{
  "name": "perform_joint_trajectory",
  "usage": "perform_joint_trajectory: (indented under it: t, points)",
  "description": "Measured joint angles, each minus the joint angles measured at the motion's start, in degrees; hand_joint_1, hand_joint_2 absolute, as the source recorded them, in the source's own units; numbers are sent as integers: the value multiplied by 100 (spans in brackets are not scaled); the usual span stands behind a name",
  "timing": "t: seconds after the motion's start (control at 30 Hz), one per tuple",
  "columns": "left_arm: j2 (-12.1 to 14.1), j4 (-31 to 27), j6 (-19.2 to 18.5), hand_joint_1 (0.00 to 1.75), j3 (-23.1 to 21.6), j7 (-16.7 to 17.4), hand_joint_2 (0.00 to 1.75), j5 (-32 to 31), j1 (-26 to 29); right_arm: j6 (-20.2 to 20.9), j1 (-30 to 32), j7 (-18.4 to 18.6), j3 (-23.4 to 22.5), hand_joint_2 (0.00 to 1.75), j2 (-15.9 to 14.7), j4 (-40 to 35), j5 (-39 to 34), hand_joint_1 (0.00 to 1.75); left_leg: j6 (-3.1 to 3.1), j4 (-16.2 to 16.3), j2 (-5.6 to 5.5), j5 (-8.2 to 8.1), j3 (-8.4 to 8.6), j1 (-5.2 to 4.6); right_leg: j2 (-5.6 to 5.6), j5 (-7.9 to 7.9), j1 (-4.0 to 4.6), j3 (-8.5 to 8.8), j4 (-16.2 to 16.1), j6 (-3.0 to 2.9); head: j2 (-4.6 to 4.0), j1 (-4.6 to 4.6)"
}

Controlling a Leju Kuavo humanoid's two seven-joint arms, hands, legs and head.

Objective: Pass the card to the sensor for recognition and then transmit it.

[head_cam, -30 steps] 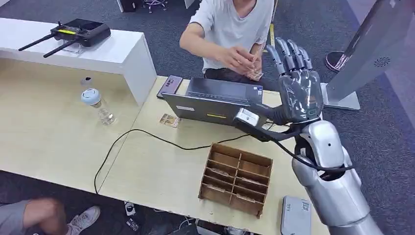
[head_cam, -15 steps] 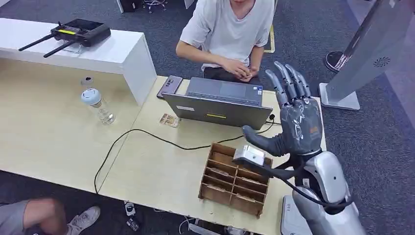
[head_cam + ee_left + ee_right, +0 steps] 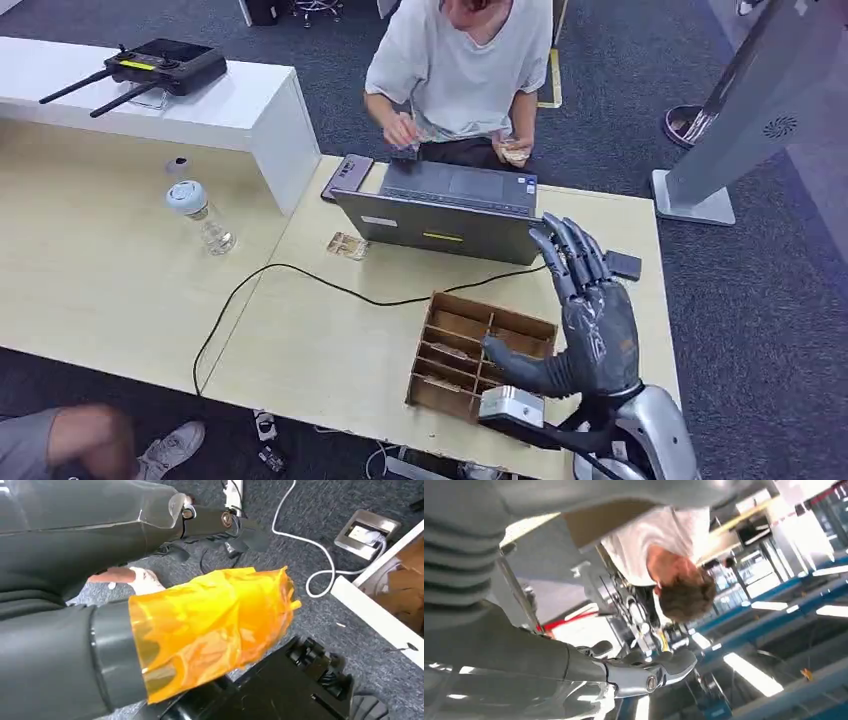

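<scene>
Over the right end of the pale wooden table [image 3: 300,350], at about five o'clock in the head view, the right hand [image 3: 590,325] hovers with its palm turned inward, its fingers [image 3: 565,255] straight and spread and its thumb stretched toward nine o'clock; it grasps nothing. Just at its eight o'clock stands a brown slotted wooden box [image 3: 480,365] with thin pale pieces lying in several compartments, and the thumb reaches over the box's right edge without clearly touching it. At the hand's eleven o'clock an open laptop [image 3: 440,215] faces a seated person [image 3: 460,70] in a pale shirt, whose hands are held in front of the body, beyond the keyboard; one of them holds a small pale piece [image 3: 515,152] too small to identify. A small patterned card [image 3: 347,245] lies flat on the table at the laptop's eight o'clock, well apart from the right hand. A dark phone [image 3: 347,177] lies at the laptop's ten o'clock, and a black cable [image 3: 300,280] runs across the table from the laptop side to the near edge. Farther toward nine o'clock stands a clear bottle [image 3: 200,215] with a pale cap, and at eleven o'clock a black controller [image 3: 165,65] with antennas rests on a white counter [image 3: 250,110]. In the left wrist view the left hand [image 3: 210,625] hangs above the carpet wrapped in crinkled orange film, so I cannot tell whether its fingers are released or clenched.
</scene>
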Motion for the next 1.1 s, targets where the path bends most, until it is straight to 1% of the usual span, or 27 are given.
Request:
perform_joint_trajectory:
  t: [0.43, 0.7, 1.0, 1.07, 1.1]
  points:
    - [61, -251, 66, 0, 7, 140, 0, 74, 167, 81, 662, 0, 0, 175, -114, 407, 103, 0, -1, -1, 1, -2, 0, 0, 0, -1, 0, 0, 0, 0, 0, 0]
    - [68, -299, 98, 0, 7, 177, 0, 83, 200, 81, 829, 7, 0, 175, -142, 590, 223, 0, -1, -1, 1, -2, 0, 0, 0, -1, 0, 0, 0, 0, 0, 0]
    - [68, -323, 101, 0, 7, 179, 0, 92, 209, 81, 864, 24, 0, 175, -157, 653, 258, 0, -1, -1, 1, -2, 0, 0, 1, -1, 0, 0, 0, 0, 0, 0]
    - [70, -328, 114, 0, 9, 188, 0, 103, 225, 79, 887, 77, 0, 175, -177, 732, 341, 10, -1, -1, 2, -2, 0, 0, 1, 0, 0, 0, 0, 0, 0, 0]
    - [70, -328, 116, 0, 7, 190, 0, 116, 230, 76, 888, 122, 0, 175, -184, 774, 382, 26, -1, -1, 2, -2, 0, 0, 1, -1, 0, 0, 0, 0, 0, 0]
